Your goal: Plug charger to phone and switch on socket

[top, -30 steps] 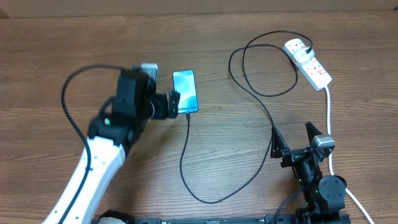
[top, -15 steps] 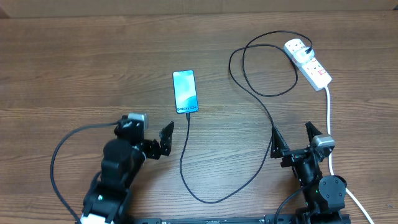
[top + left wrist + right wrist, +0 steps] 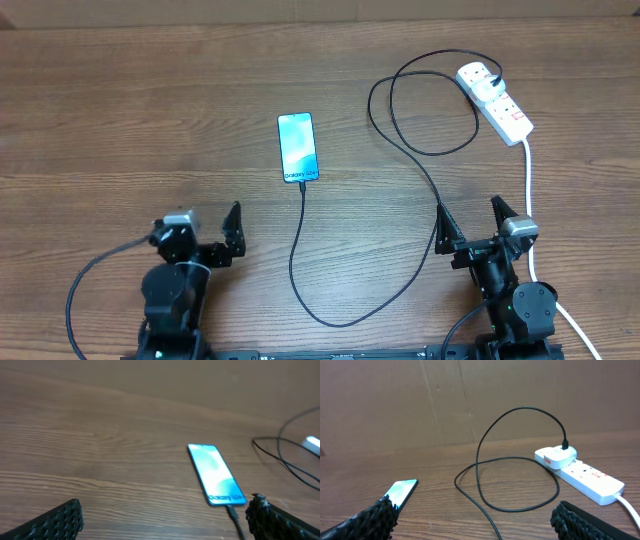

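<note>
Hovering wide open and empty, your left gripper (image 3: 205, 228) and right gripper (image 3: 468, 215) sit at the near edge. The charger (image 3: 297, 260) tip meets the phone (image 3: 298, 147), seemingly plugged. Next, reach right to the far-right socket (image 3: 503, 107) and switch it on.

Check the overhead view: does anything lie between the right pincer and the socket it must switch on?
Nothing bulky. The charger loops flat on the table between the right pincer and the socket, close to the straight path; the socket's white cord runs along the right side.
</note>
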